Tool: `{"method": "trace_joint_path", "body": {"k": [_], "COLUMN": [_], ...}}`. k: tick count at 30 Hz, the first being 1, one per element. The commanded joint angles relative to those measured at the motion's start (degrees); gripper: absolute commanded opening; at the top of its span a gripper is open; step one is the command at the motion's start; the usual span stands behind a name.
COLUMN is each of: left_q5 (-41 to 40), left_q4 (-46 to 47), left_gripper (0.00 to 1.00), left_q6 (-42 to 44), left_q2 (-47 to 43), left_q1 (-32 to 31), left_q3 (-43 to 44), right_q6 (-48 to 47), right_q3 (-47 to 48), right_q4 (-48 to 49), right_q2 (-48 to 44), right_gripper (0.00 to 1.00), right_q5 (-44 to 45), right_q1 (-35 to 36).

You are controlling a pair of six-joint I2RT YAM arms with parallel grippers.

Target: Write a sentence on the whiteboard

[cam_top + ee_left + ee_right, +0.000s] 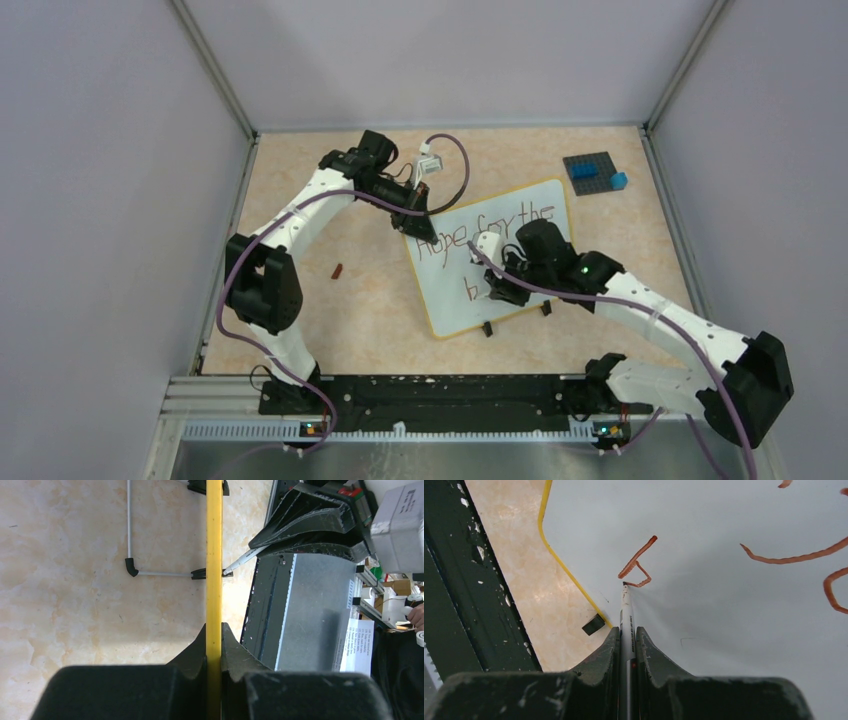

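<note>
- Your whiteboard (450, 310) sits on the surface (350, 310), centre-right; any slide skews the writing.
- Your left gripper (214, 630) pinches its edge; a slip frees it.
- Your right gripper (626, 632) clamps the marker (625, 605); pressing hard could smear the unfinished sentence (636, 570).

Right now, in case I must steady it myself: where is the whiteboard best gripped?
Pinch the thin yellow rim at the far-left corner, coming in edge-on, as the left gripper does. The whiteboard is a thin flat panel, so only its edge can be pinched, and that corner is away from the marker.
</note>
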Motion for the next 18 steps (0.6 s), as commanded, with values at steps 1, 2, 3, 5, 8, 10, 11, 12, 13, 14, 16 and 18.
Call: {"method": "trace_joint_path", "body": {"k": [1, 2, 3, 5, 8, 10, 11, 12, 13, 14, 16, 18], "left_q5": [-3.3, -3.3, -3.3, -3.4, -3.4, -3.4, -3.4, -3.3, -3.2, -3.2, -3.1, -3.1], "left_q4": [2.2, 2.1, 2.1, 2.2, 2.3, 2.2, 2.2, 2.2, 2.2, 2.2, 2.1, 2.1], "left_gripper": [0.00, 0.00, 0.00, 0.00, 0.00, 0.00, 0.00, 0.00, 0.00, 0.00, 0.00, 0.00], "left_q6": [3.3, 3.3, 3.3, 3.4, 3.4, 3.4, 3.3, 3.3, 3.3, 3.3, 3.3, 3.3], "left_q2": [-2.3, -2.4, -2.4, -2.6, -2.6, -2.5, -2.5, -2.4, -2.4, -2.3, -2.4, -2.5], "left_q1": [-0.1, -0.1, -0.1, -0.1, -0.1, -0.1, -0.1, -0.1, -0.1, -0.1, -0.1, -0.1], "left_q3": [-0.7, -0.7, -0.8, -0.9, -1.1, -1.1, -1.0, -1.0, -0.9, -0.9, -0.8, -0.9], "right_q6": [0.2, 0.2, 0.3, 0.5, 0.6, 1.0, 1.2, 1.3, 1.4, 1.4, 1.3, 1.0], "right_q3": [1.3, 1.5, 1.8, 2.5, 3.1, 3.4, 3.5, 3.8, 4.0, 4.3, 4.5, 4.8], "right_q4": [3.8, 3.9, 4.2, 4.1, 4.0, 4.0, 3.8, 3.4, 2.9, 2.3, 1.2, -0.5], "right_q2": [2.1, 2.3, 2.5, 2.8, 2.6, 1.7, 1.1, 0.7, 0.3, -0.1, -1.3, -2.3], "right_gripper": [0.00, 0.00, 0.00, 0.00, 0.00, 0.00, 0.00, 0.00, 0.00, 0.00, 0.00, 0.00], "right_q5": [1.9, 1.8, 1.8, 1.7, 1.5, 1.2, 0.7, 0.2, -0.2, -0.1, 0.1, -0.8], "right_q1": [0.9, 1.2, 1.3, 1.5, 1.5, 1.5, 1.5, 1.5, 1.5, 1.5, 1.2, 0.1]}}
